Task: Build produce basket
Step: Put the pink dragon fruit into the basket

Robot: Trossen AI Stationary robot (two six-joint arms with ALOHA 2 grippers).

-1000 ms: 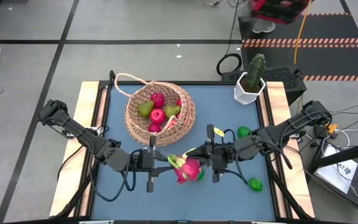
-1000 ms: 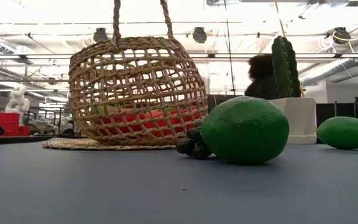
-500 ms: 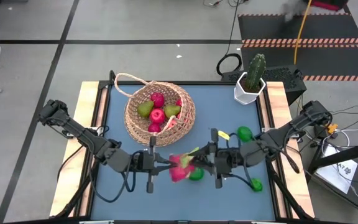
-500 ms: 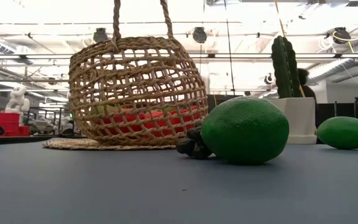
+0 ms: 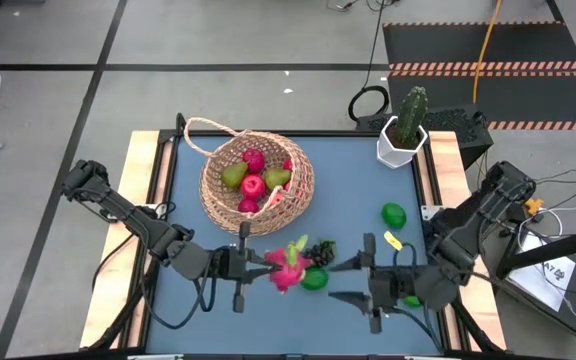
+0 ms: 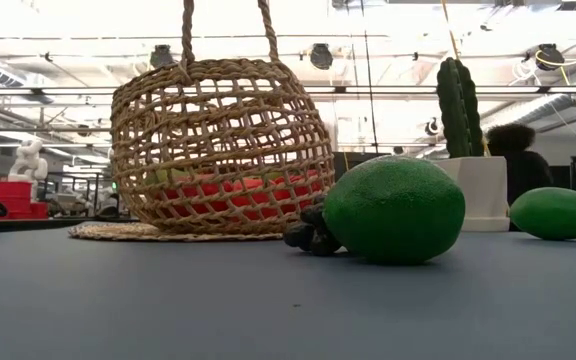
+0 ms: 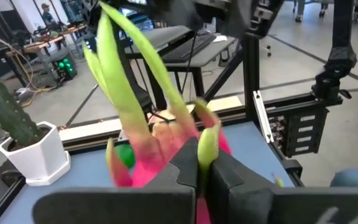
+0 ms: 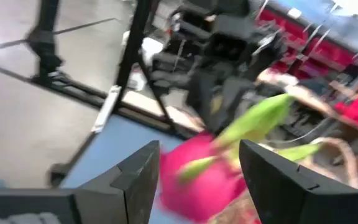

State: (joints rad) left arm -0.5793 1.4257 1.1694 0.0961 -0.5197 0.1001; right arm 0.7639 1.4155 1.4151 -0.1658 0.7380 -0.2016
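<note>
The tan wicker basket (image 5: 258, 180) stands at the table's far left with red fruits and pears inside; it also fills the low view's left (image 6: 218, 150). A pink dragon fruit (image 5: 288, 268) with green scales hangs in mid-table, and my left gripper (image 5: 265, 262) is shut on it. My right gripper (image 5: 348, 281) stands open to the fruit's right, apart from it. The dragon fruit (image 8: 210, 177) shows beyond its spread fingers. Below the fruit, a lime (image 5: 314, 280) and a dark grape bunch (image 5: 320, 252) rest on the mat. My left gripper pinches a green-tipped scale (image 7: 207, 144) of the dragon fruit, on the fruit's left side, between its two fingers. The fingers lie about level and come from the table's left. The fruit juts out beyond the fingertips, lifted clear of the table.
A second lime (image 5: 394, 214) lies at the right, and a third (image 5: 408, 298) is partly under my right arm. A cactus in a white pot (image 5: 405, 128) stands at the far right corner. A person (image 6: 518, 160) shows in the room beyond.
My right gripper has opened, let go of the dragon fruit, and swung away toward the table's right and near edges. My left gripper has shut on the fruit. The fruit stays lifted and has shifted slightly left.
</note>
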